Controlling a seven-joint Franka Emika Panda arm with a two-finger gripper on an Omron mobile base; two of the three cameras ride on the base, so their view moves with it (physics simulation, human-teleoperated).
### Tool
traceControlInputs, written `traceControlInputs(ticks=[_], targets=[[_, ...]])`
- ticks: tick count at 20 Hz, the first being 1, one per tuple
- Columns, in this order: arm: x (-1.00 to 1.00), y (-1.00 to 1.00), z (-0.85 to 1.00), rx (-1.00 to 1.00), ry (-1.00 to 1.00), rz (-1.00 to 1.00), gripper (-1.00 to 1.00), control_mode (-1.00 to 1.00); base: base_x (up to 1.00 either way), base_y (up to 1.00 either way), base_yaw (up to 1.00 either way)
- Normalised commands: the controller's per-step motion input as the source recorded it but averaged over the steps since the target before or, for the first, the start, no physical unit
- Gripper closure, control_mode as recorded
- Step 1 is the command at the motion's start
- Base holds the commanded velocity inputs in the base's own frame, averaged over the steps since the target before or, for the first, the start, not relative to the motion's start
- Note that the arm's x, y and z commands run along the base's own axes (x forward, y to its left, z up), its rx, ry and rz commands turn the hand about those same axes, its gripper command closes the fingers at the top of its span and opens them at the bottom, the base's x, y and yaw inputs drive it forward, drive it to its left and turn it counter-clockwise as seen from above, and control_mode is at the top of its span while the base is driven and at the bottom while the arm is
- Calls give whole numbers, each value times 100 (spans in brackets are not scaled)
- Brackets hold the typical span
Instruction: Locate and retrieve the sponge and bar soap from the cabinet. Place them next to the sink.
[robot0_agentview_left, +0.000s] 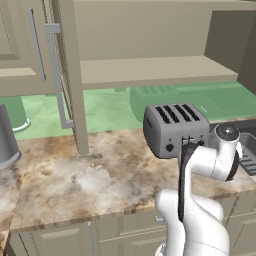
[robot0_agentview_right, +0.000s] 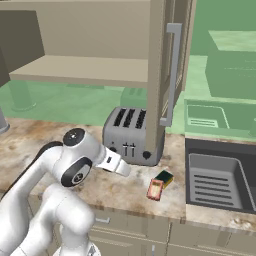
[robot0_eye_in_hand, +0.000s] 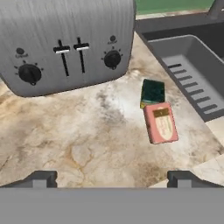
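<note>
The sponge, yellow with a dark green top, lies flat on the marble counter, its near end touching the pinkish bar soap. Both rest between the toaster and the grey sink. The right base view shows the sponge and the bar soap just left of the sink. My gripper is open with nothing between its fingertips, back from the pair and to their left. Overhead, the cabinet stands with its door swung open; its shelf also appears in the left base view.
A silver four-slot toaster stands on the counter under the cabinet, close to the left of the sponge. The open door's long grey handle hangs over the counter. A grey cylinder stands far left.
</note>
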Motion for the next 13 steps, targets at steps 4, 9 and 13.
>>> traceControlInputs(ticks=[4,9,13], targets=[[-6,36,14,-1,31,11,-100,-100,0,0,0],[-26,19,16,2,16,15,-100,-100,0,0,0],[-33,15,25,5,9,14,-100,-100,0,0,0]])
